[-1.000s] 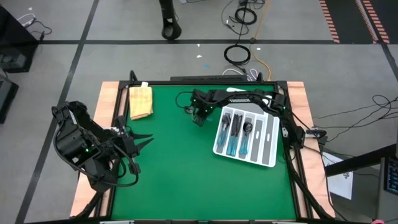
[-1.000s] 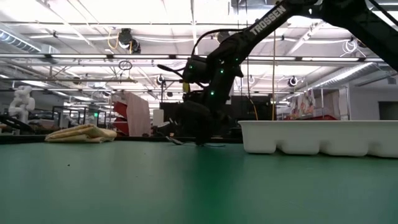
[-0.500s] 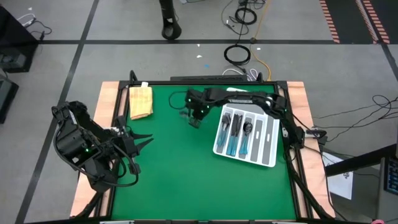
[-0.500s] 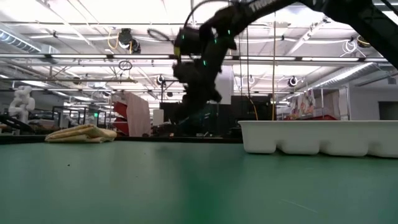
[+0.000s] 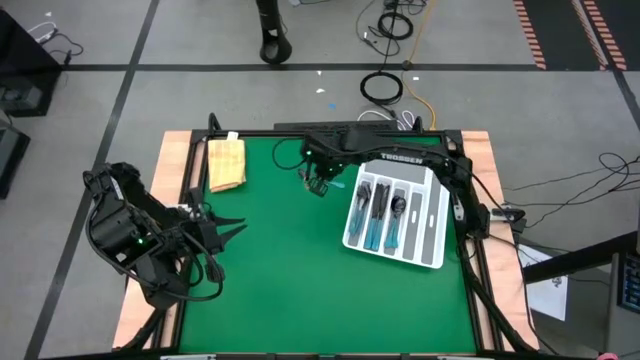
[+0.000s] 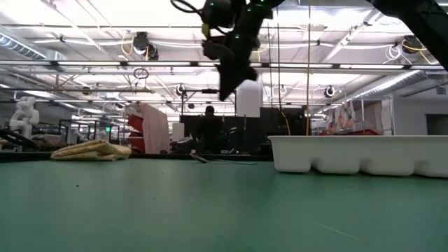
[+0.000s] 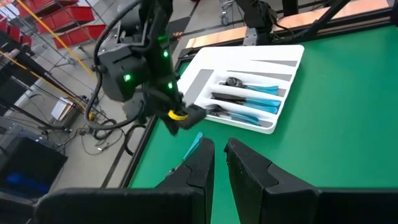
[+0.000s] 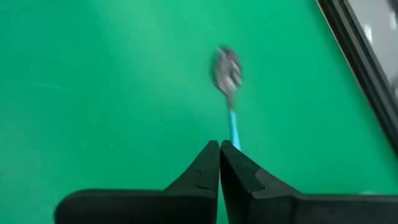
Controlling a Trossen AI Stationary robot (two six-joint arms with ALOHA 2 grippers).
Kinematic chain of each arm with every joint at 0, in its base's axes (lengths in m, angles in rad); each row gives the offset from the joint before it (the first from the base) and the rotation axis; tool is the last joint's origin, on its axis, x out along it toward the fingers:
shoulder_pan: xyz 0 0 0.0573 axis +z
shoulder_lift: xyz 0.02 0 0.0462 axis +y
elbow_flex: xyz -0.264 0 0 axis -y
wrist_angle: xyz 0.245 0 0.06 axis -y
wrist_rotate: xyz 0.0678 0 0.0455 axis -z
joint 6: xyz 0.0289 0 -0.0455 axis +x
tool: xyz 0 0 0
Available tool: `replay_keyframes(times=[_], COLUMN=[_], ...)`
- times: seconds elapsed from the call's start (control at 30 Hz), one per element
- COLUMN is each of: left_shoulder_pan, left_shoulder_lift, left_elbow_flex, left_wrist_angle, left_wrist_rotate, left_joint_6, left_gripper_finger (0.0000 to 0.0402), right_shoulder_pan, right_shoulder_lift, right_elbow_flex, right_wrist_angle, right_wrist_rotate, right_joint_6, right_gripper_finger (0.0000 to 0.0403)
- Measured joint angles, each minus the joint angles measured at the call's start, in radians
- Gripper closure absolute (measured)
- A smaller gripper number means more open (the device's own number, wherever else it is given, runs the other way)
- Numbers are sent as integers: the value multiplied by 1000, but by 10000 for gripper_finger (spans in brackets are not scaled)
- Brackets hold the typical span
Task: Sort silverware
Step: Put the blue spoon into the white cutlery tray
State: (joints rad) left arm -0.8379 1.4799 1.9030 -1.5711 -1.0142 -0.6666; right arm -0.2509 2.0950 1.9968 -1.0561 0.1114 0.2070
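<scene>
One spoon [image 8: 227, 84] is lying on the green table [image 5: 280, 270].
Its blue handle is below the right gripper [image 8: 220, 152], closed tight and empty, beside the white tray [image 5: 432, 222] where more silverware [image 5: 378, 215] is lying. The left gripper [image 7: 219, 163] is waiting by the table's left edge, nearly closed and empty.

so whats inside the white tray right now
The white tray holds several blue-handled pieces of silverware lying lengthwise in its left and middle slots; the rightmost slot looks bare. They look like forks, knives and spoons.
</scene>
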Motion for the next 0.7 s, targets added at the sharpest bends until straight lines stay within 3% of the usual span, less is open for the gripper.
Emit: replay_keyframes(times=[0.13,0.4,0.57,0.7], left_shoulder_pan=[0,0,0,0], left_shoulder_lift=[0,0,0,0], left_elbow_flex=[0,0,0,0], left_wrist_angle=[0,0,0,0], left_wrist_rotate=[3,16,11,-11], left_joint_6=[-2,-7,-4,0], left_gripper_finger=[350,350,350,350], right_shoulder_pan=[-21,-96,-124,-110], right_shoulder_lift=[89,226,291,308], right_elbow_flex=[1,0,-1,10], right_wrist_angle=[118,93,76,74], right_wrist_rotate=[-112,-112,-164,-85], right_joint_6=[-72,-46,-36,-25], right_gripper_finger=[351,229,217,235])
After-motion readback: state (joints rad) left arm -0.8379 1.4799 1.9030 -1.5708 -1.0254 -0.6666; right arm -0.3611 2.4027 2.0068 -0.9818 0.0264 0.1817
